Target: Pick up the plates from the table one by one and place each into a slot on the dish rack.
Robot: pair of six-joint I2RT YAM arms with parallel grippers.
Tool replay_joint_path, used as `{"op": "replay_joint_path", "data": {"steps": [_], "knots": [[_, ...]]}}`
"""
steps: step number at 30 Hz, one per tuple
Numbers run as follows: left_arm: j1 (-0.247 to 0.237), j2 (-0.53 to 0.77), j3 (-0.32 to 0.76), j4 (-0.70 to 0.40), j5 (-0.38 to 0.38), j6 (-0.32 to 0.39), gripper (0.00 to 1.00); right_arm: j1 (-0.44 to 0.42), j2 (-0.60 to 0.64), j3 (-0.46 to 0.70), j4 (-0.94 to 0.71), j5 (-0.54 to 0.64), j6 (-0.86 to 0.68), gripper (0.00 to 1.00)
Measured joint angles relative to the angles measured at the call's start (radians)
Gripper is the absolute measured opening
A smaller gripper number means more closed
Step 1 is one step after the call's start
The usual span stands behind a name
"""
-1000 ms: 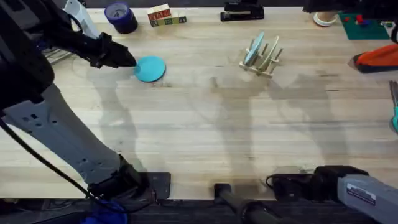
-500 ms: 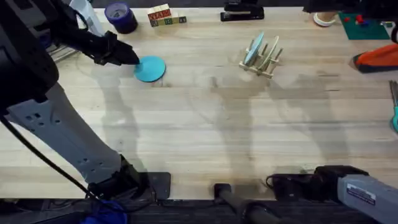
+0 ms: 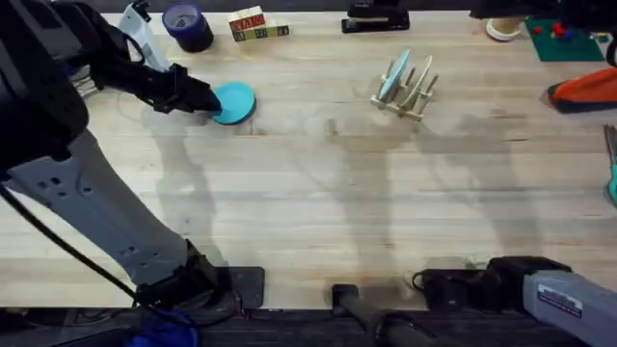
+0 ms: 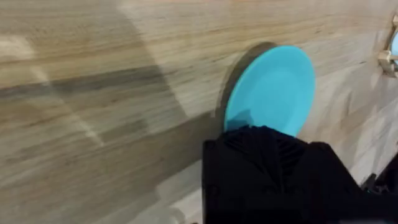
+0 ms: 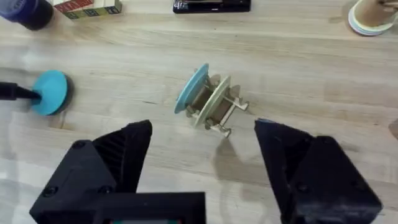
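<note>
The turquoise plate (image 3: 234, 102) was lying on the bench (image 3: 318, 212) toward the far left, not far from the dark blue container and the little lettered blocks (image 3: 255, 24) near the back edge. My left tool (image 3: 205, 99) was right at the plate's left rim, touching or overlapping it from above, and in my left wrist view the plate (image 4: 273, 90) sat just past the black tip of the tool (image 4: 267, 140), looking a bit tipped up off the wood with a shadow under its far edge. Honestly I couldn't tell whether the fingers were clamped on the rim or just pressed against it, since the black housing covered that spot. Well apart from it, over on the far right-of-centre part of the bench, stood the dish rack (image 3: 410, 89), with a paler blue plate (image 3: 392, 77) already standing on edge in one of its slots. My right wrist view looked down at the same rack (image 5: 214, 106) and that upright plate (image 5: 191, 88), with the turquoise one (image 5: 50, 91) farther off and the tip of the left tool (image 5: 15, 93) at it. My right tool (image 5: 208, 168) hung back from the rack with its fingers (image 5: 121, 158) spread wide apart, holding nothing.
</note>
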Motion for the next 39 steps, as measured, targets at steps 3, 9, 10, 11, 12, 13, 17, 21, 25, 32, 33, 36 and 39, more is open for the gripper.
{"op": "replay_joint_path", "data": {"steps": [3, 9, 10, 11, 12, 13, 17, 21, 25, 32, 33, 36, 39], "knots": [[0.002, -0.021, -0.040, 0.041, 0.009, -0.001, 0.042, 0.000, 0.000, 0.000, 0.000, 0.000, 0.000, 0.993], [0.006, -0.057, -0.124, 0.127, 0.050, -0.028, 0.042, 0.000, 0.000, 0.000, 0.000, 0.000, 0.000, 0.994], [0.007, -0.060, -0.134, 0.135, 0.059, -0.033, 0.042, 0.000, 0.000, 0.000, 0.000, 0.000, 0.000, 0.995], [0.007, -0.063, -0.144, 0.143, 0.068, -0.034, 0.042, 0.000, 0.000, 0.000, 0.001, 0.000, 0.000, 0.994], [0.007, -0.065, -0.154, 0.150, 0.078, -0.035, 0.042, 0.000, 0.000, 0.000, 0.001, 0.000, 0.000, 0.994], [0.007, -0.065, -0.161, 0.155, 0.087, -0.037, 0.042, 0.000, 0.000, 0.000, 0.003, 0.000, 0.000, 0.994], [0.007, -0.065, -0.178, 0.166, 0.114, -0.042, 0.040, 0.000, 0.000, 0.000, 0.008, 0.000, 0.004, 0.995], [0.008, -0.065, -0.182, 0.172, 0.121, -0.046, 0.041, 0.000, 0.000, 0.000, 0.008, 0.000, 0.008, 0.994], [0.009, -0.065, -0.184, 0.176, 0.125, -0.050, 0.042, 0.000, 0.000, 0.000, 0.008, 0.000, 0.013, 0.994], [0.009, -0.065, -0.184, 0.178, 0.125, -0.050, 0.042, 0.000, 0.000, 0.000, 0.008, 0.000, 0.036, 0.994], [0.009, -0.065, -0.185, 0.180, 0.125, -0.050, 0.042, 0.000, 0.000, 0.000, 0.008, 0.000, 0.054, 0.994], [0.009, -0.065, -0.192, 0.192, 0.133, -0.052, 0.042, 0.000, 0.000, 0.000, 0.008, 0.000, 0.126, 0.995], [0.009, -0.068, -0.206, 0.210, 0.147, -0.053, 0.042, 0.000, 0.000, 0.000, 0.011, 0.000, 0.200, 0.994]]}}
